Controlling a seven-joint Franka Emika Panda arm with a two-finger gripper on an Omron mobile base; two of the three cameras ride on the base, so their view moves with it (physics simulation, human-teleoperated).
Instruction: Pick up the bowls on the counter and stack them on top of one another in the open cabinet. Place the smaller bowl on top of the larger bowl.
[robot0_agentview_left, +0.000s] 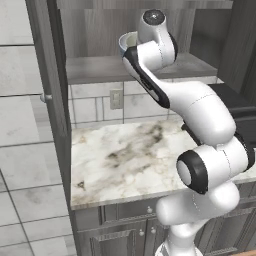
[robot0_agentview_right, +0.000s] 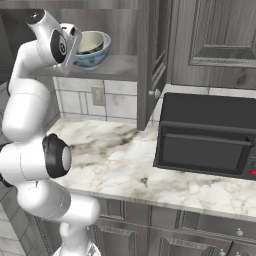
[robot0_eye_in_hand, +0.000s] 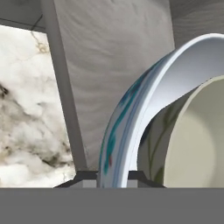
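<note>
Inside the tall grey wood-grain open cabinet (robot0_agentview_right: 125, 65), the wide blue-patterned white bowl (robot0_agentview_right: 95, 56) is sitting on the shelf. The small cream-lined bowl (robot0_agentview_right: 90, 42) is nesting inside that patterned bowl. The two-finger gripper (robot0_eye_in_hand: 113, 177) is clamping the patterned bowl's rim, above the white marble counter (robot0_agentview_left: 125, 155).

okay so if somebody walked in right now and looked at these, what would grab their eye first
The white arm reaching high into the open cabinet, its gripper shut on the rim of the larger bowl. That bowl sits on the shelf with the smaller bowl already nested inside. Below, the marble counter holds a black oven.
</note>
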